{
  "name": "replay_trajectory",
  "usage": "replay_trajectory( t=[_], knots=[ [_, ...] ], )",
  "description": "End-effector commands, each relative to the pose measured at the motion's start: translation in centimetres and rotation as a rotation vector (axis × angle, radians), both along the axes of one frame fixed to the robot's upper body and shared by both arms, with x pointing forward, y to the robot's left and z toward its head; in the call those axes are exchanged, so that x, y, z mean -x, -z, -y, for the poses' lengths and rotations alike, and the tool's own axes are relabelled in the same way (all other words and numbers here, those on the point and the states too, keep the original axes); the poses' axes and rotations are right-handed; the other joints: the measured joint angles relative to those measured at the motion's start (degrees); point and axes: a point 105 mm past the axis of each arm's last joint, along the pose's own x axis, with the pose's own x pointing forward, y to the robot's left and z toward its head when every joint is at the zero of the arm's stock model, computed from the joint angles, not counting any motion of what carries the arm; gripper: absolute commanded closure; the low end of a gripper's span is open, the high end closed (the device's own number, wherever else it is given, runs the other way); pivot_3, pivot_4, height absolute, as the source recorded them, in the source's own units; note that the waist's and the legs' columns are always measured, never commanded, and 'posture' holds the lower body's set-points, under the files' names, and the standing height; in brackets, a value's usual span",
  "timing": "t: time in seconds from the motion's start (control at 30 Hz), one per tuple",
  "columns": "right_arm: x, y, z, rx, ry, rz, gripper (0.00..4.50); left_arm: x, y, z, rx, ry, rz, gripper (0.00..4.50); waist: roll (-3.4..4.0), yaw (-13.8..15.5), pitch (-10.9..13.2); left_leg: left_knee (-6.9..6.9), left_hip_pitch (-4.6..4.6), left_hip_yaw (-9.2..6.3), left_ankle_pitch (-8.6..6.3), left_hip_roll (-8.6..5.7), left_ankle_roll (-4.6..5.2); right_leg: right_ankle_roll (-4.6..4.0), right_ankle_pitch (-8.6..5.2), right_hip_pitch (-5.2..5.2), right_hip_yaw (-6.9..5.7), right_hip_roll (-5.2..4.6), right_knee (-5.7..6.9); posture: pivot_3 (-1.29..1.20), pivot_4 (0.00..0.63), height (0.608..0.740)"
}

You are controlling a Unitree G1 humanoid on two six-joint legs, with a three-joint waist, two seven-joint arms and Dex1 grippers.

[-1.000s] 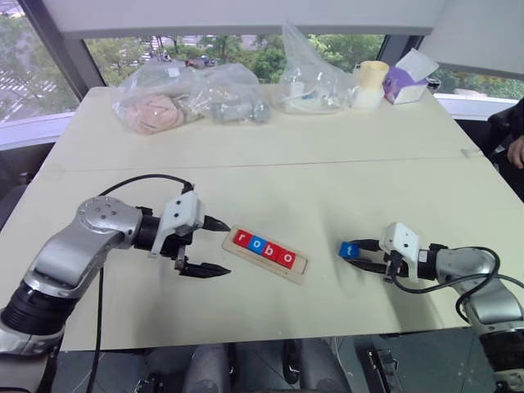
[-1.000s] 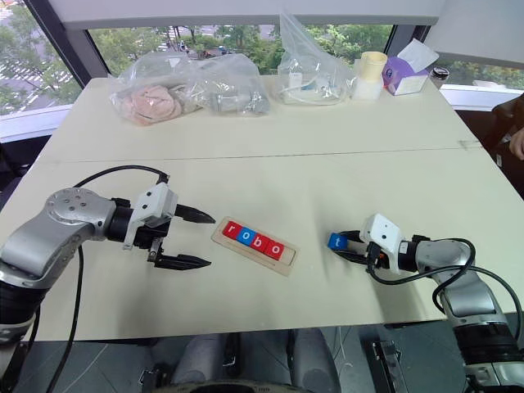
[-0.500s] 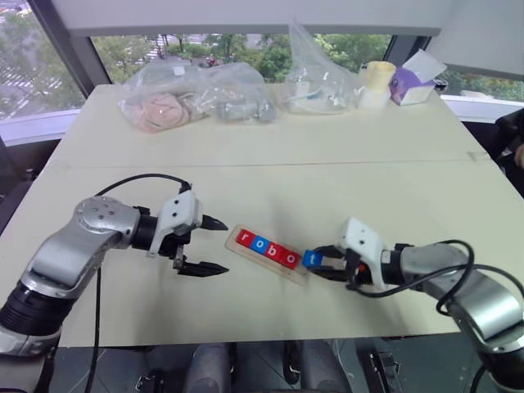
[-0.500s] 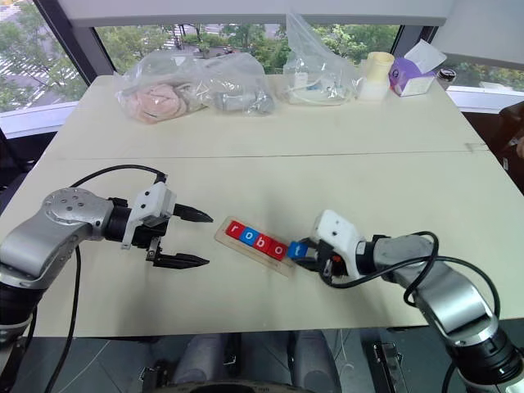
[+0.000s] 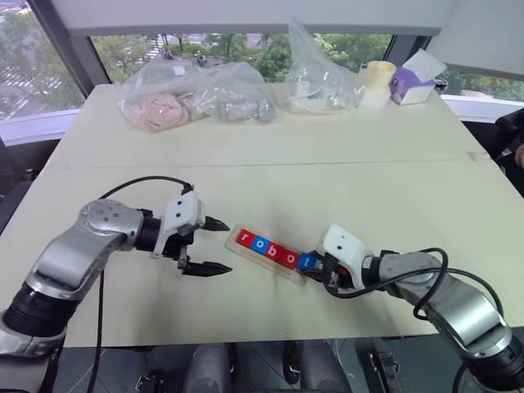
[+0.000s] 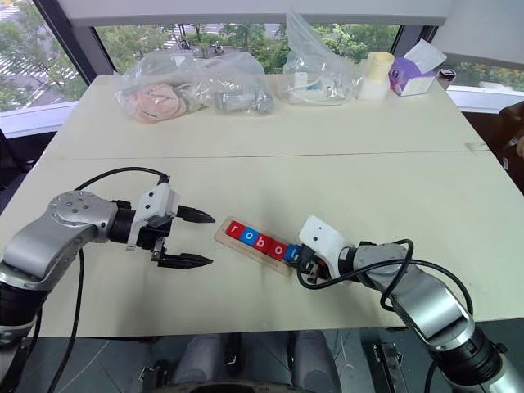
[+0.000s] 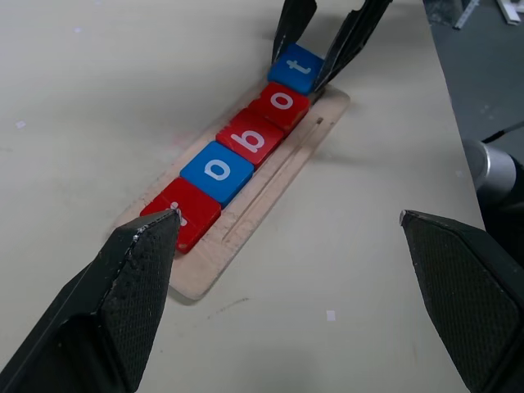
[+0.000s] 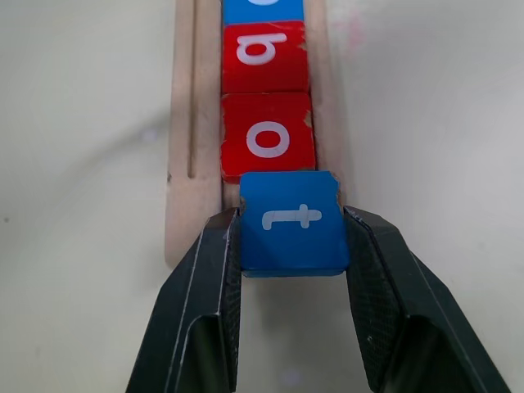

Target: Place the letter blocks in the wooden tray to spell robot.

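Right gripper is pinching the blue t block at the open end of the wooden tray, touching the red o block. Left gripper is hovering spread beside the tray's other end. Risk: the t is sitting slightly skewed and overhanging, so releasing could leave it off the groove. 4 flat, glossy square tiles are lying seated; the tray is pale, matte wood.

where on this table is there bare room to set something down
The wide middle of the table, between the plastic bags at the far edge and the wooden tray, is bare. So are the far right side and the near edge strip. It is crowded around the tray, with the open left pincer at one end and the right pincer gripping the t block at the other.
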Motion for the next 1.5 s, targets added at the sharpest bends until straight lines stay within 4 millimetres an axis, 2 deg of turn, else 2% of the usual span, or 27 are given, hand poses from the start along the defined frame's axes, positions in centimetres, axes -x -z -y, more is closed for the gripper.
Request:
replay_trajectory(
  t=[0.03, 0.6, 0.77, 0.8, 0.83, 0.97, 1.07, 1.13, 1.23, 1.33, 1.5],
  knots=[
    [0.3, -0.6, -1.0, -0.02, -0.036, 0.021, 3.34, 0.3, -0.6, 0.2, 0.009, 0.015, 0.026, 0.0, 0.0, 0.0, 0.0, 0.0, 0.0, 0.0, 0.0, 0.0, 0.0, 0.0, 0.0, 0.0, 0.0, 0.0, 0.0, 0.0, 0.15, 0.739],
    [0.0, -0.6, -1.8, -0.038, -0.031, 0.027, 3.34, 0.2, -0.2, 0.2, 0.012, -0.007, 0.03, 0.0, -0.01, 0.0, 0.0, 0.0, 0.0, 0.0, 0.0, 0.0, 0.0, 0.0, 0.0, 0.0, 0.0, 0.0, 0.01, 0.0, 0.15, 0.739],
    [-0.4, -1.3, -1.8, -0.056, -0.012, 0.055, 0.7, 0.1, -0.1, 0.1, 0.013, -0.015, 0.03, 0.0, -0.01, -0.01, 0.0, 0.0, 0.0, 0.0, 0.0, 0.0, 0.0, 0.0, 0.0, 0.0, 0.0, 0.0, 0.01, 0.0, 0.15, 0.739],
    [-0.7, -1.6, -1.8, -0.065, -0.003, 0.069, 0.26, 0.1, -0.1, 0.1, 0.013, -0.016, 0.029, 0.0, -0.01, -0.01, 0.0, 0.01, 0.0, 0.0, 0.0, 0.0, 0.0, 0.0, 0.0, 0.0, 0.0, 0.0, 0.01, 0.0, 0.15, 0.739],
    [-0.9, -2.1, -1.9, -0.081, 0.003, 0.085, 0.03, 0.1, -0.1, 0.1, 0.013, -0.017, 0.029, 0.0, -0.01, -0.01, 0.0, 0.0, 0.0, 0.0, 0.0, 0.0, 0.0, 0.0, 0.0, 0.0, 0.0, 0.0, 0.02, 0.0, 0.15, 0.739],
    [-3.1, -5.9, -1.2, -0.237, 0.075, 0.173, 0.03, -0.3, -0.1, -0.2, 0.012, -0.027, 0.03, 0.0, -0.01, -0.05, 0.0, 0.01, 0.01, 0.0, 0.0, 0.0, 0.0, 0.0, 0.01, 0.0, 0.0, 0.01, 0.04, 0.0, 0.15, 0.739],
    [-3.5, -6.9, -0.5, -0.295, 0.104, 0.184, 0.03, -0.4, -0.2, -0.2, 0.013, -0.031, 0.032, 0.0, -0.01, 0.14, 0.0, 0.0, 0.0, 0.0, 0.0, 0.0, 0.0, 0.0, 0.01, 0.0, 0.0, 0.02, 0.05, 0.0, 0.15, 0.739],
    [-3.1, -6.0, 1.1, -0.203, 0.094, 0.196, 0.03, -0.5, -0.3, -0.4, 0.015, -0.035, 0.032, 0.0, -0.01, 0.21, 0.0, -0.01, -0.02, 0.04, 0.0, -0.01, 0.0, -0.06, 0.04, 0.02, -0.01, 0.02, 0.04, 0.0, 0.15, 0.739],
    [-0.8, -3.2, 2.9, -0.027, 0.012, 0.16, 0.03, -0.6, -0.2, -0.7, 0.011, -0.045, 0.027, 0.0, -0.03, 0.54, -0.01, -0.04, -0.13, 0.04, 0.0, -0.22, 0.01, -0.01, -0.01, 0.02, -0.01, -0.13, -0.02, 0.0, 0.15, 0.739],
    [0.4, -1.9, 3.3, 0.005, -0.004, 0.131, 0.03, -0.5, 0.0, -0.8, 0.008, -0.046, 0.022, 0.0, -0.08, -0.23, 0.0, -0.02, -0.16, 0.08, -0.01, -0.29, 0.03, 0.03, -0.02, 0.01, 0.0, -0.23, -0.03, 0.0, 0.15, 0.739],
    [0.1, -1.3, 2.8, -0.027, 0.035, 0.15, 0.03, -0.5, -0.1, -0.6, 0.011, -0.036, 0.015, 0.0, -0.1, -0.44, 0.01, 0.05, 0.07, -0.1, -0.01, -0.26, 0.03, 0.13, -0.04, 0.08, 0.01, -0.12, 0.08, 0.0, 0.15, 0.739]
  ],
)
